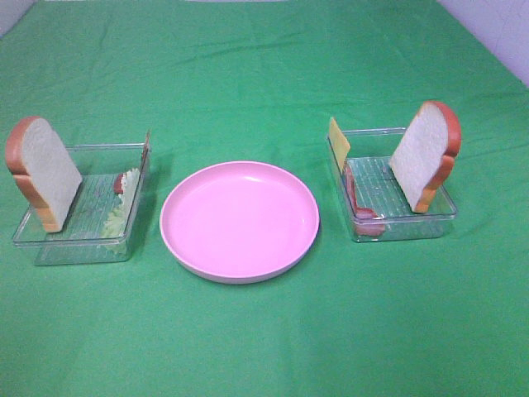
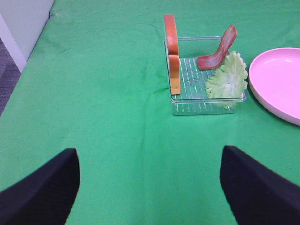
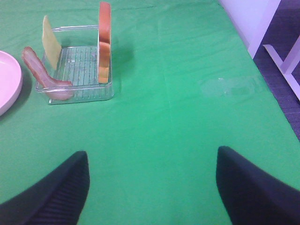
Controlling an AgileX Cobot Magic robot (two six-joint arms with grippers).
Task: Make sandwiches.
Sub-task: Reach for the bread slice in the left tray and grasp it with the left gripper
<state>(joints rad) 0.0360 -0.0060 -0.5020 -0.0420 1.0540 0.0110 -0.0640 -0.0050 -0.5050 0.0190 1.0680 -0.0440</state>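
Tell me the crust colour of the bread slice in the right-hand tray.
The bread slice has an orange-brown crust; exterior high view shows it best.

A green cloth-covered tabletop (image 1: 248, 74) fills the frame. A round pink plate (image 1: 239, 219) sits at center. One clear plastic tray (image 1: 78, 248) rests at left and another clear tray (image 1: 409, 229) at right, both apart from the plate.

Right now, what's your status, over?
Left gripper, right gripper open, empty. Left bread, right bread standing, unstacked. Plate bare. Nothing blocking.
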